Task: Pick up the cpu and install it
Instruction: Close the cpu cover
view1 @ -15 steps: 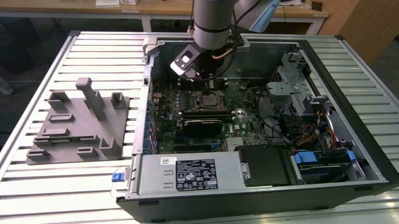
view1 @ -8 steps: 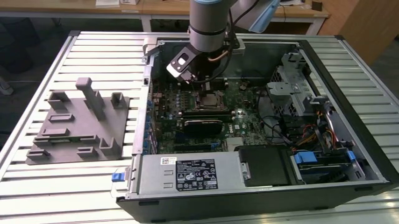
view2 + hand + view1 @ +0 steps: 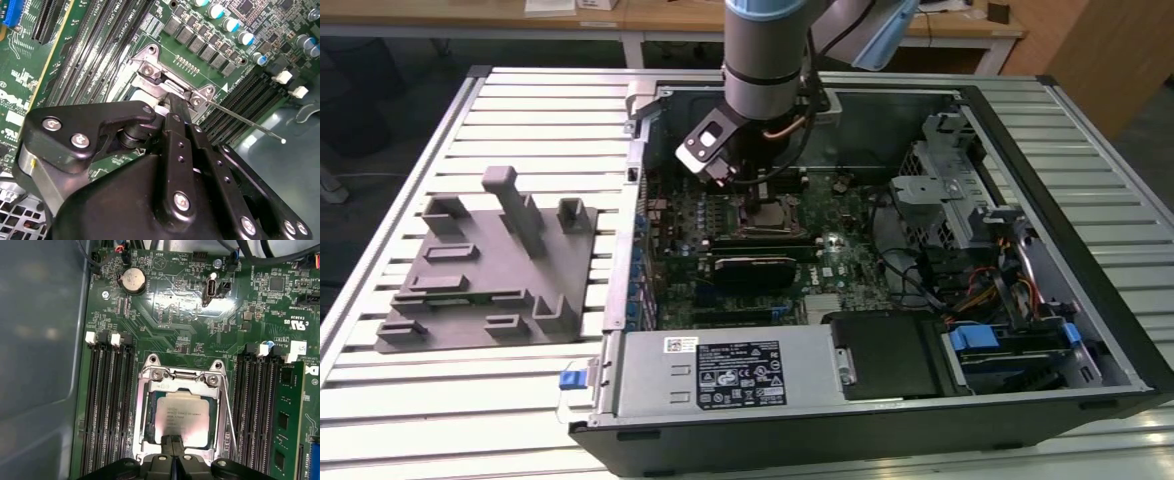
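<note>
Fingertips of my gripper [image 3: 173,458] look pressed together at the cpu's [image 3: 181,416] near edge, touching it. Cpu sits flat inside the socket frame [image 3: 150,375], lever [image 3: 229,415] beside it.

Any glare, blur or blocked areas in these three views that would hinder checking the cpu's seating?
First wrist view: sharp, a glare patch on the board above the socket, a soft sheen on the cpu, and the gripper covering its near edge. Second wrist view: dark gripper body blocks most of the socket. Exterior view: evenly lit, the arm overhangs the socket.
</note>
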`<state>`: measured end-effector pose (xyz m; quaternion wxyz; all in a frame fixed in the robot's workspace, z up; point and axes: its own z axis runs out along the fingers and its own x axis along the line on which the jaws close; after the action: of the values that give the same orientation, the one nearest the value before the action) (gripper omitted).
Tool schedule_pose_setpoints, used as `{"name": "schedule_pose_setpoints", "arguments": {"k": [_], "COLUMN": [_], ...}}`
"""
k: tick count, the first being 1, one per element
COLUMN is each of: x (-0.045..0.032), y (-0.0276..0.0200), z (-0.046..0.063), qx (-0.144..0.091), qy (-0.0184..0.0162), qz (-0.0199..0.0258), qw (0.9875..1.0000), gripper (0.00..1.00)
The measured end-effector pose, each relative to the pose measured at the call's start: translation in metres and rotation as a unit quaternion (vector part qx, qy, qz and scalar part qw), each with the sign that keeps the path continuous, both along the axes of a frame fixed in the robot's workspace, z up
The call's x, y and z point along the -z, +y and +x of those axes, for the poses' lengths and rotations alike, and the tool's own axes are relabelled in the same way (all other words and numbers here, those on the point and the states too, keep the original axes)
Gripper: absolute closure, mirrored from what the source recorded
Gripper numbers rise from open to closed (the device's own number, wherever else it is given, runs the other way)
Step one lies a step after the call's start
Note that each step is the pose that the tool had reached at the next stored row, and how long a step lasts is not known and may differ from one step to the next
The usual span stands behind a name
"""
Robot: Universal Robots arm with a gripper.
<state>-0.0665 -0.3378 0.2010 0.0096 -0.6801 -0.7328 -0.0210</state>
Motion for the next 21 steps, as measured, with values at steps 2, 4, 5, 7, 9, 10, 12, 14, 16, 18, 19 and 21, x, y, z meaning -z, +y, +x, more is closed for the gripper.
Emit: {"name": "schedule_pose_setpoints", "arguments": {"k": [2,4,5,7,9,10,12,14,16,18,19,21], "x": [0.0003,0.0006,0.0009,0.0013,0.0018,0.0018,0.0018,0.0007,-0.0024,-0.0060,-0.0073,-0.0073], "y": [-0.0001,0.0000,0.0000,0.0000,0.0000,-0.0001,-0.0001,0.0000,0.0000,0.0000,0.0000,-0.0001], "z": [0.000,0.001,0.003,0.005,0.008,0.009,0.010,0.010,0.010,0.010,0.010,0.010], "qx": [0.000,0.000,0.000,0.000,0.000,0.000,0.000,0.000,0.000,0.000,0.000,0.000], "qy": [0.0001,0.0000,0.0000,0.0000,0.0002,0.0002,0.0002,0.0001,0.0001,0.0001,0.0002,0.0001], "qz": [-0.0001,0.0004,0.0007,0.0011,0.0013,0.0013,0.0016,0.0017,0.0018,0.0017,0.0017,0.0019], "qw": [1.0000,1.0000,1.0000,1.0000,1.0000,1.0000,1.0000,1.0000,1.0000,1.0000,1.0000,1.0000], "gripper": [0.89,0.89,0.89,0.89,0.89,0.89,0.89,0.89,0.89,0.89,0.89,0.89]}}
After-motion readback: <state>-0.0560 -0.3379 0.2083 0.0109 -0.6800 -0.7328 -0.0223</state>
